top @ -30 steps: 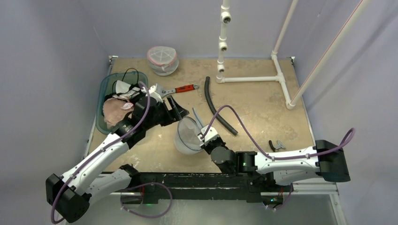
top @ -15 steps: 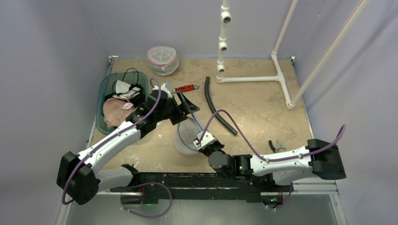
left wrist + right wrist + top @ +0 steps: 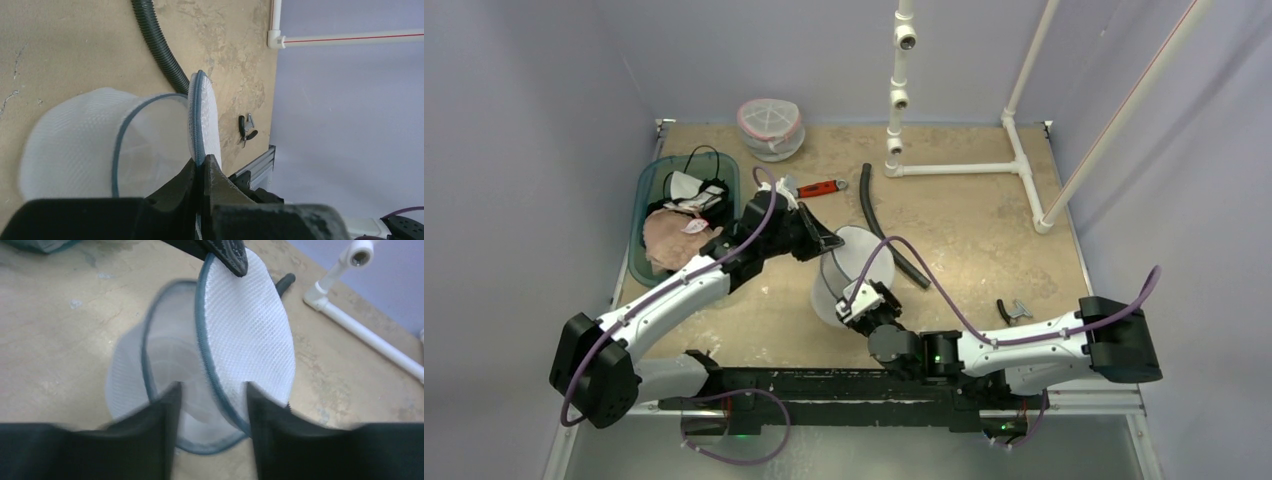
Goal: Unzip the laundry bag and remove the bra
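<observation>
Fingers (image 3: 220, 186): left gripper (image 3: 202, 165) pinching laundry bag (image 3: 70, 145) flap, right gripper (image 3: 212, 390) spread. Overhead shows bin (image 3: 640, 190) at 10 o'clock on tan table (image 3: 984, 240).

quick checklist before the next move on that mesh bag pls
1. Lid gripped: ok. The left hand is shut on the edge of the lid.
2. Bag unzipped: ok. The lid stands up off the rim of the laundry bag.
3. Right hand free: ok. The right hand is open, with a finger on each side of the near rim.
4. Bra visible inside: cannot tell. The interior is blurred.
5. Hose clear of the bag: cannot tell. It lies close behind the bag.
</observation>
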Action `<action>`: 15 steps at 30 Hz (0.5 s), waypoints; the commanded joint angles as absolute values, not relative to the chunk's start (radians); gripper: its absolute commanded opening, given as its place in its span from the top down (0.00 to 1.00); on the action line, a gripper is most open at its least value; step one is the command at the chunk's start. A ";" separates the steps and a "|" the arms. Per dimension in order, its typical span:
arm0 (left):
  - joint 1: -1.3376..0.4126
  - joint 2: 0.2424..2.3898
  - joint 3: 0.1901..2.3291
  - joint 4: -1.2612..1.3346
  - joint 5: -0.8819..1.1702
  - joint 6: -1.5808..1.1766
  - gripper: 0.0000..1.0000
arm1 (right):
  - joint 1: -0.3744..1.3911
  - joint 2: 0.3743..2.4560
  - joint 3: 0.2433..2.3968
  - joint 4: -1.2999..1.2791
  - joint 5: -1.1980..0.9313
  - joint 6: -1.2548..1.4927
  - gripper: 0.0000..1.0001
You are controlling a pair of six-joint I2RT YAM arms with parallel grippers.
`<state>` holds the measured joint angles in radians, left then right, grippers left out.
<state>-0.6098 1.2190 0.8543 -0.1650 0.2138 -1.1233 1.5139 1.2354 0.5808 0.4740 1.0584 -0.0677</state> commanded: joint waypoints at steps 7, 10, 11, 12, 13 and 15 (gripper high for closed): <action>-0.613 1.113 0.817 -0.109 0.238 -0.975 1.00 | 1.515 0.927 0.540 0.319 0.856 0.196 0.04; -0.614 1.085 0.779 -0.071 0.241 -0.948 1.00 | 1.475 0.816 0.504 0.284 0.775 0.290 0.03; -0.614 1.075 0.763 -0.052 0.246 -0.937 1.00 | 1.444 0.782 0.492 0.277 0.713 0.333 0.03; -0.614 1.065 0.748 -0.037 0.253 -0.923 1.00 | 1.402 0.751 0.484 0.275 0.671 0.382 0.03; -0.613 1.054 0.732 -0.022 0.258 -0.912 1.00 | 1.343 0.723 0.466 0.270 0.608 0.432 0.04; -0.614 1.022 0.693 0.028 0.272 -0.881 1.00 | 1.209 0.671 0.434 0.277 0.431 0.521 0.05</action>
<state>-0.6102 1.0798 0.7506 -0.0917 0.2363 -0.9695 1.3861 0.7410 0.4892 0.3073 0.7193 0.2996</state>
